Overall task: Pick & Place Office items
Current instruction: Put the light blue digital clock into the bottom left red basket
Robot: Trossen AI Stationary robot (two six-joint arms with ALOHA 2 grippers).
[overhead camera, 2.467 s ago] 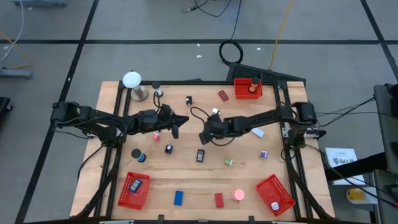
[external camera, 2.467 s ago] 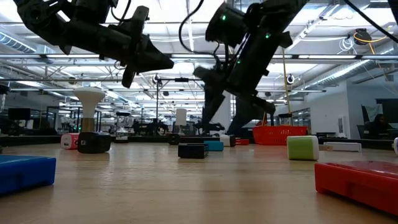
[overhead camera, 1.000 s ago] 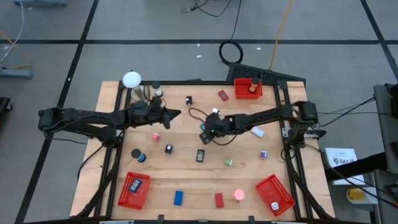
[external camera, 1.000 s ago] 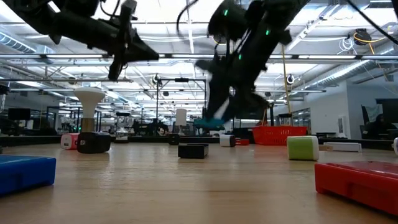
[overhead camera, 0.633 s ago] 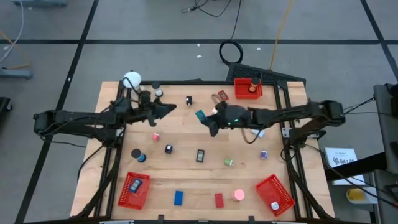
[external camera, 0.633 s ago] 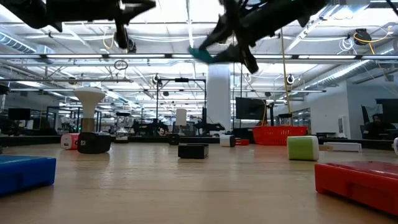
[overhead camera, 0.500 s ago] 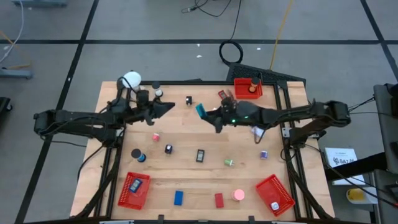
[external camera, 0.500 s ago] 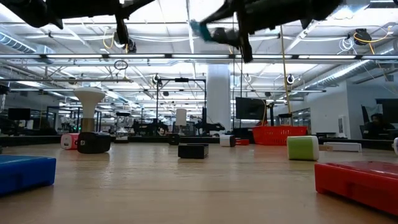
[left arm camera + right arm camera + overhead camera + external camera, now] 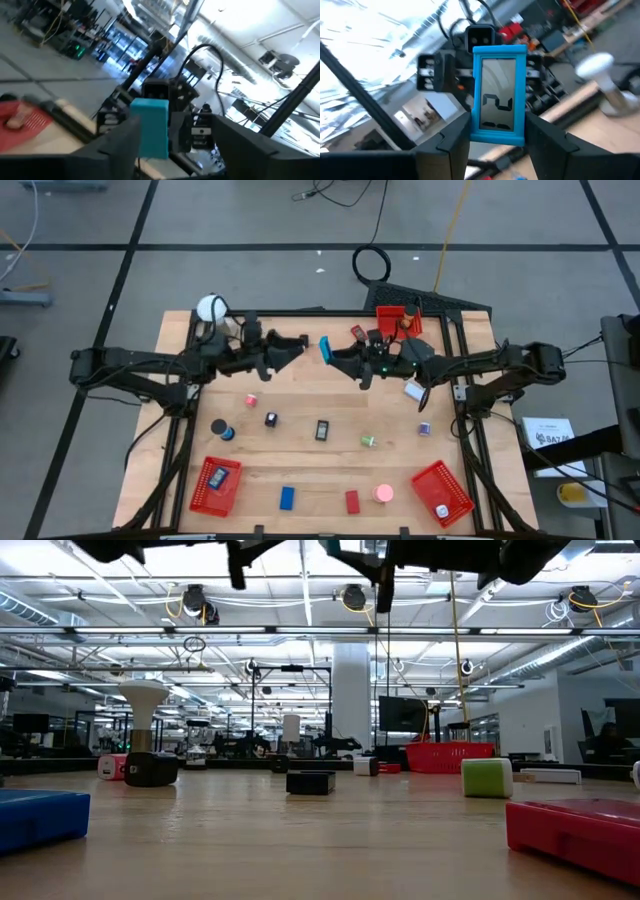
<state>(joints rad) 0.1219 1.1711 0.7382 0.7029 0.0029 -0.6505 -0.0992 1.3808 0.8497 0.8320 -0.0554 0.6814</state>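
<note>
From above, the right gripper [image 9: 338,352] holds a teal block [image 9: 325,349] in the air over the table, toward its middle, and the left gripper [image 9: 290,348] faces it just beside with fingers spread and nothing between them. It looks like a handover; if the right lets go before the left closes, the block could drop to the wooden table [image 9: 300,450]. A red basket at the near left corner [image 9: 217,485] holds a small blue piece, a second at the near right corner [image 9: 441,493] holds a pale piece, and a third at the far right edge [image 9: 398,322] holds something orange. The low view shows both arms only at its upper margin, with a black block [image 9: 310,782] and green block [image 9: 487,778] lying on the table. The left wrist view shows the teal block between that arm's spread fingers [image 9: 120,137], not yet gripped. The right wrist view shows its fingers [image 9: 452,135] clamped on the block's sides.
</note>
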